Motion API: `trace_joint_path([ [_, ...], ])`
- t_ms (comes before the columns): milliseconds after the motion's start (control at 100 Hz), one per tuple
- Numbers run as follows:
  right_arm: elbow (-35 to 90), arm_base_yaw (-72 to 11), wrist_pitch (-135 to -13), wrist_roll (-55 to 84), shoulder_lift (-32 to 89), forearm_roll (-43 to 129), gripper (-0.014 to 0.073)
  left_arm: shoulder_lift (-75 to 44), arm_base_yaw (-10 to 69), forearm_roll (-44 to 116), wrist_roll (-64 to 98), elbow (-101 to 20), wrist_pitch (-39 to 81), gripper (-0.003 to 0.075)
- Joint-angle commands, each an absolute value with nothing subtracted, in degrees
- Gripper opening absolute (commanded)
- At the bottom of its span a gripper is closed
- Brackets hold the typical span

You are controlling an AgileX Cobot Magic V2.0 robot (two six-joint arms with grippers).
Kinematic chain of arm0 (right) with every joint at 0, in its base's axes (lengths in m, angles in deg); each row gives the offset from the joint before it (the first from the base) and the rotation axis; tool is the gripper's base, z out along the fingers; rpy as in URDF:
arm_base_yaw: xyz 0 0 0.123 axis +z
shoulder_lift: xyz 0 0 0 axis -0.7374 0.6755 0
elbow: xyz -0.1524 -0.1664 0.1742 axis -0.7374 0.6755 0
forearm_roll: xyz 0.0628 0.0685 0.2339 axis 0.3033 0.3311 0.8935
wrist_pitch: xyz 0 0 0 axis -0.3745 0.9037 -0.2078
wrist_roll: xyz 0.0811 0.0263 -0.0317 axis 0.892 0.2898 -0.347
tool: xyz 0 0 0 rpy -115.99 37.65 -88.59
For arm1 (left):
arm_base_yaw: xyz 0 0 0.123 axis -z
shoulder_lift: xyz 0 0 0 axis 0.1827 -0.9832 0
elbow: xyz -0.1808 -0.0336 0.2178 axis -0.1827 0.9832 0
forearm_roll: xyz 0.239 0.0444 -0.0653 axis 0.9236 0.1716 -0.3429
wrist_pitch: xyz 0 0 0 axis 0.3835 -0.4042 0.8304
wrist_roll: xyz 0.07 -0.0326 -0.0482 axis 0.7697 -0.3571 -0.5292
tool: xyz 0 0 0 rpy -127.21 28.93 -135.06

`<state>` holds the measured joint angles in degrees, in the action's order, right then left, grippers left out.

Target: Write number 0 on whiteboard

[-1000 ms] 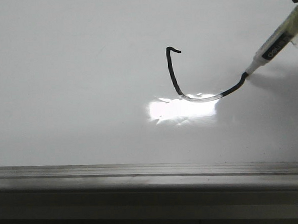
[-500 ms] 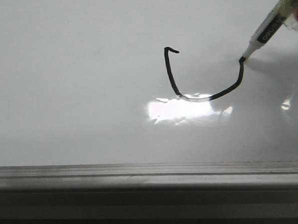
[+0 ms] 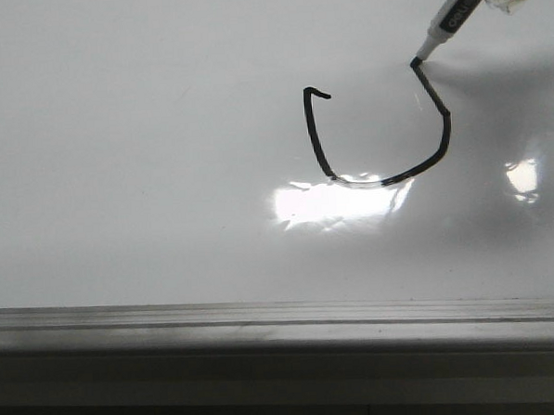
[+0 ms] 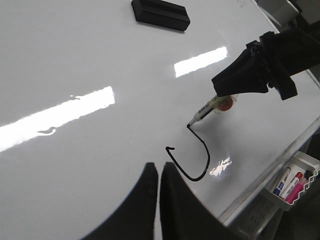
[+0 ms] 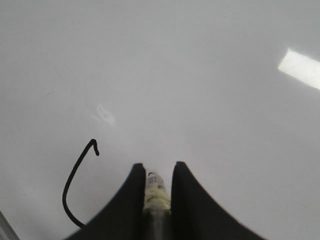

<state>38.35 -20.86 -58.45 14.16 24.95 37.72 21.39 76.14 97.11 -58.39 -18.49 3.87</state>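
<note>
The whiteboard (image 3: 145, 177) is glossy white with a grey rim (image 3: 264, 322) at the near edge. The number 0 (image 3: 315, 138) is an open black loop: a hooked left stroke, a bottom curve and a right side angling up toward the far side. My right gripper (image 5: 157, 172) is shut on a white marker (image 3: 455, 14) whose tip touches the stroke's upper right end. The right gripper also shows in the left wrist view (image 4: 222, 100). My left gripper (image 4: 159, 167) is shut and empty, held back away from the loop (image 4: 206, 150).
A black eraser (image 4: 160, 14) lies on the far part of the board. A tray of coloured markers (image 4: 292, 182) hangs below the board's rim. Bright light reflections lie on the board (image 3: 337, 202).
The marker has moved up the board and slightly left, extending the stroke from the bottom curve up the right side of the loop.
</note>
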Motion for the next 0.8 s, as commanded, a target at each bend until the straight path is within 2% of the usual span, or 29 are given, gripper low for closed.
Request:
trace_joint_path([
  [0, 37.56, -21.7, -63.27, 12.68, 27.35, 33.99, -0.0048, 20.81, 76.22, 97.88, -59.06, -19.84, 7.95, -0.002],
  [190, 37.56, -21.0, -64.1, 12.68, 28.42, 34.69, -0.0048, 20.81, 76.22, 97.88, -59.06, -19.84, 8.04, -0.002],
  [790, 37.56, -10.86, -65.49, 12.47, 32.31, 34.69, -0.0048, 20.81, 76.22, 97.75, -59.06, -19.84, 9.25, -0.002],
])
